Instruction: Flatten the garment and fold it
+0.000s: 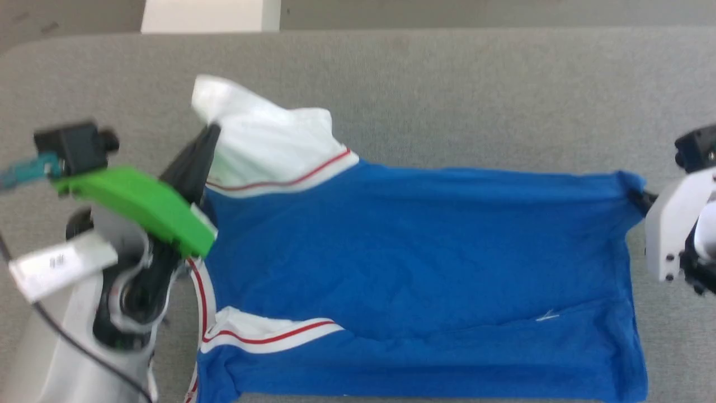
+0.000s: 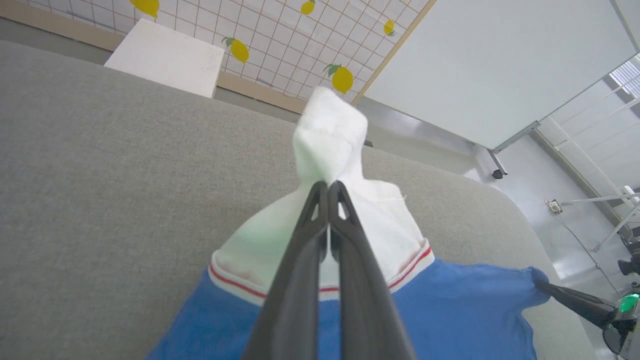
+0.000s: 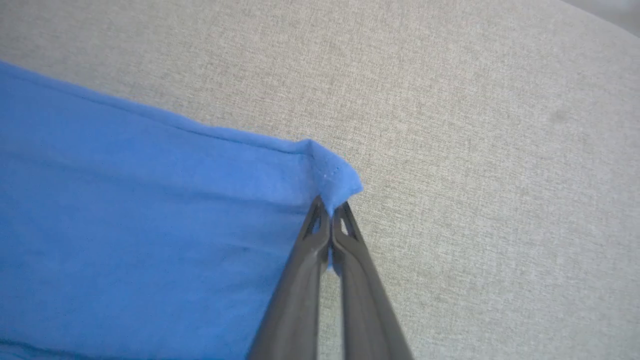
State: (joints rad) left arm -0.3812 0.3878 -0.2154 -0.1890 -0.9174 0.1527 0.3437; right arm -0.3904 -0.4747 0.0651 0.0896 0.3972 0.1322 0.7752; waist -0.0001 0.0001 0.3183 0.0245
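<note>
The shirt [image 1: 419, 252] lies spread across the middle of the grey surface [image 1: 447, 84], blue body mostly flat. The left gripper [image 1: 211, 133] is clenched on the white sleeve [image 1: 263, 145] toward the surface's left end. The right gripper [image 1: 636, 196] is pinched on a blue hem corner [image 3: 335, 175] toward its right end. Both bites look small, so a harder pull apart would likely slip the corner free and let the cloth slump. The sleeve is raised off the surface and bunched. Laid down that way, it would probably crease under any fold.
</note>
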